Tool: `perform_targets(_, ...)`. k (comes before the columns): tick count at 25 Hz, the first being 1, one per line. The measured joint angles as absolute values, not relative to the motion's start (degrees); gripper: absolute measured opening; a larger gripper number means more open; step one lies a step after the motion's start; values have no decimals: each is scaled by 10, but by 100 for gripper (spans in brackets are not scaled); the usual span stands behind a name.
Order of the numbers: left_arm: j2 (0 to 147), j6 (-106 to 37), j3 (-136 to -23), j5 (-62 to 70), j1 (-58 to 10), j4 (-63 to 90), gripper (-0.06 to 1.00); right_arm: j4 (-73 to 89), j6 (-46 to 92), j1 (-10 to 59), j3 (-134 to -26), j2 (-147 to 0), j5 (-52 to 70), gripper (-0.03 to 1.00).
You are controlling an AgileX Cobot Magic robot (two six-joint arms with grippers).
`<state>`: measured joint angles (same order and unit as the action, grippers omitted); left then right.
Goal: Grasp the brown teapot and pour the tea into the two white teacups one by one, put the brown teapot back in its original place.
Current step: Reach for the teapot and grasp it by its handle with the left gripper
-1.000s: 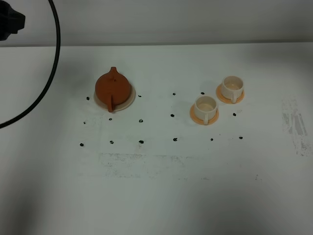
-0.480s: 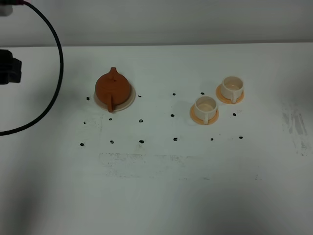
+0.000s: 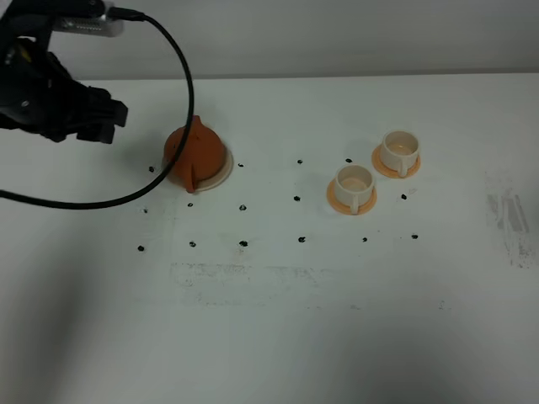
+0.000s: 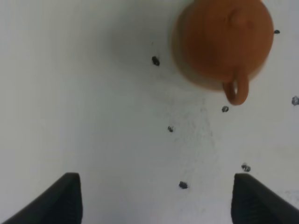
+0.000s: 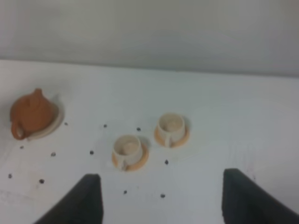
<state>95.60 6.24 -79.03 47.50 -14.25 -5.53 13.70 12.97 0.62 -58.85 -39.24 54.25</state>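
Left tool (image 4: pixel 156 198) has arrived, cable (image 3: pixel 190 93) partly covering the brown teapot (image 3: pixel 200 150).

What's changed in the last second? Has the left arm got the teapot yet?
Not yet. The left gripper has swung in from the left edge towards the brown teapot; its fingers are open and hold nothing. The teapot on its cream saucer and the two white teacups have not moved.

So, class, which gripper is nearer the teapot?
Left. The left gripper hangs open just beside the teapot, on its left in the high view. The right gripper is outside that view, and its camera sees the teapot far off.
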Motion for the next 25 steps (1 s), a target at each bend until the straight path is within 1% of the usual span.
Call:
perform_targets(5, 996, 145, -817, 498, -180, -93, 63, 134, 109, 6, -526, -327, 549, 56)
perform_targets(10, 1019, 164, -821, 495, -196, -93, 56, 130, 108, 6, -457, -240, 570, 56)
perform_targets(20, 1051, 199, -821, 470, -202, -92, 55, 115, 107, 6, -313, -37, 593, 56)
perform_targets(25, 1064, 202, -821, 439, -202, -69, 55, 96, 107, 6, -298, 3, 615, 56)
